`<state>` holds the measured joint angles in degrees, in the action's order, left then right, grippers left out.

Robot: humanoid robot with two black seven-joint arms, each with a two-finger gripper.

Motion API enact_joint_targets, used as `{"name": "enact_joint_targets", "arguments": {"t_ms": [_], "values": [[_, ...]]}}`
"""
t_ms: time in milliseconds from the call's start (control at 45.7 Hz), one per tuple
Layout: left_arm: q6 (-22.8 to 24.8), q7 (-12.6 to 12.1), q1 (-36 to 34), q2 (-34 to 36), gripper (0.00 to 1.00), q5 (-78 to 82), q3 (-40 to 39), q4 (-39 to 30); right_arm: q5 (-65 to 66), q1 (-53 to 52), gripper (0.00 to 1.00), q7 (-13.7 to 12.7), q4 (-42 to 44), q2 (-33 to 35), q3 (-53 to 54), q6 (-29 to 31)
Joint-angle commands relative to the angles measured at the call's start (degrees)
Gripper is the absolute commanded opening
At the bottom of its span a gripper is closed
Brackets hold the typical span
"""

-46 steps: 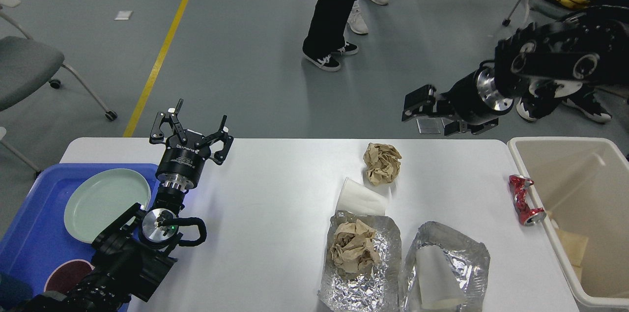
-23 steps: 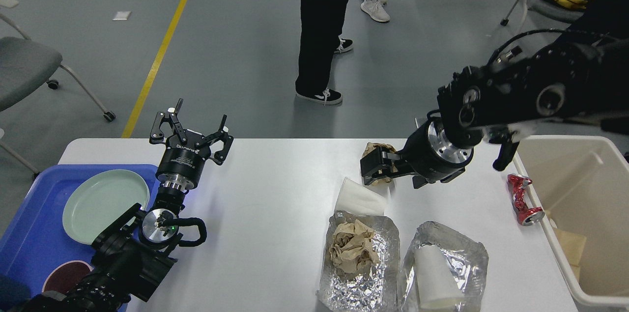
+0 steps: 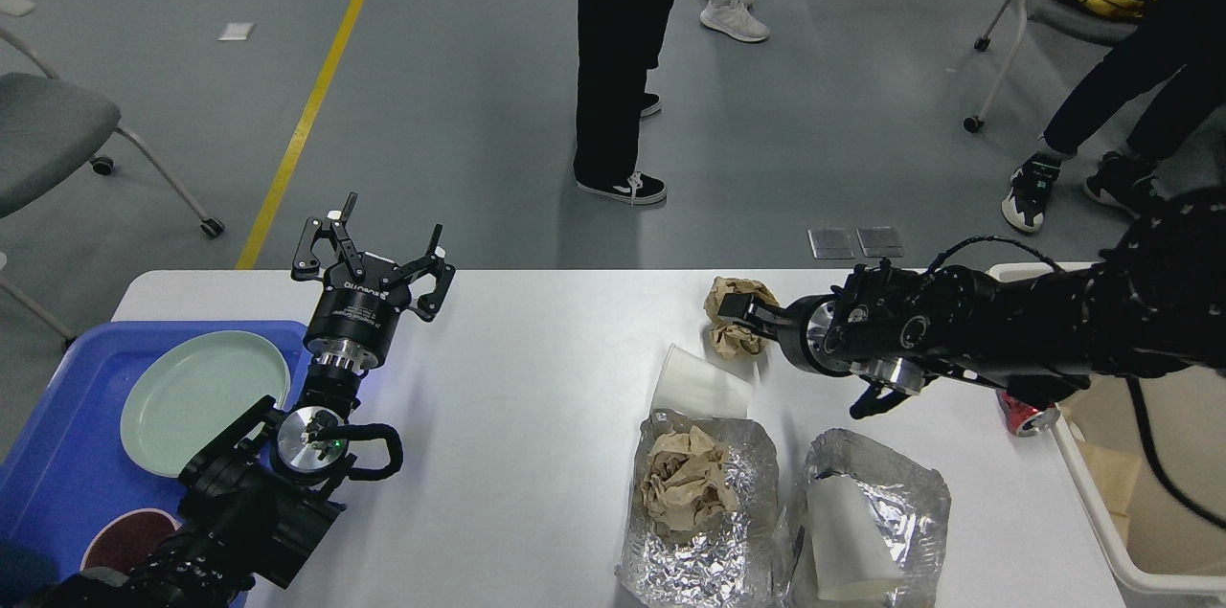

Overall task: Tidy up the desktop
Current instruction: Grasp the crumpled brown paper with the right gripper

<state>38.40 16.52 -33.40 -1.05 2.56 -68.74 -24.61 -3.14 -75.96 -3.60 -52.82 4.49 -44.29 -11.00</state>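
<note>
The right gripper [image 3: 742, 319] meets a crumpled brown paper ball [image 3: 733, 316] on the smooth white desktop [image 3: 536, 397]; its grip is unclear. The left gripper [image 3: 375, 249] hangs spread above the far edge.

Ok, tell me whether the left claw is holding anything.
No: the left claw stands with its fingers spread and nothing between them, above the desktop beside the blue tray.

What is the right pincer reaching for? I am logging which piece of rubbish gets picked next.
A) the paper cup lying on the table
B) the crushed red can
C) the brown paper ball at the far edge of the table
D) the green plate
C: the right pincer is at the crumpled brown paper ball near the far table edge, away from the cup and can.
</note>
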Motion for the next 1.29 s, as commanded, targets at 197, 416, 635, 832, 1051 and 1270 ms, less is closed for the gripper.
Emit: {"name": "enact_joint_targets", "arguments": {"t_ms": [197, 416, 635, 832, 1051, 1270], "values": [[0.00, 0.00, 0.00, 0.00, 0.96, -0.01, 0.00, 0.00, -0.20, 10.13, 0.98, 0.00, 13.17, -5.63, 5.62, -1.83], [0.00, 0.00, 0.00, 0.00, 0.96, -0.01, 0.00, 0.00, -0.28, 13.03, 0.86, 0.09, 18.36, -6.42, 6.76, -2.09], [0.00, 0.00, 0.00, 0.00, 0.96, -0.01, 0.00, 0.00, -1.78, 14.62, 0.73, 0.26, 21.44, -7.04, 11.51, -2.09], [0.00, 0.00, 0.00, 0.00, 0.96, -0.01, 0.00, 0.00, -1.87, 15.49, 0.31, 0.35, 21.44, -8.18, 11.77, -2.18], [0.09, 0.00, 0.00, 0.00, 0.96, -0.01, 0.00, 0.00, -5.02, 15.85, 0.00, 0.35, 23.55, -8.27, 11.86, -2.09], [0.09, 0.00, 0.00, 0.00, 0.96, -0.01, 0.00, 0.00, -6.44, 16.20, 0.00, 0.35, 23.72, -8.09, 11.77, -2.27]]}}
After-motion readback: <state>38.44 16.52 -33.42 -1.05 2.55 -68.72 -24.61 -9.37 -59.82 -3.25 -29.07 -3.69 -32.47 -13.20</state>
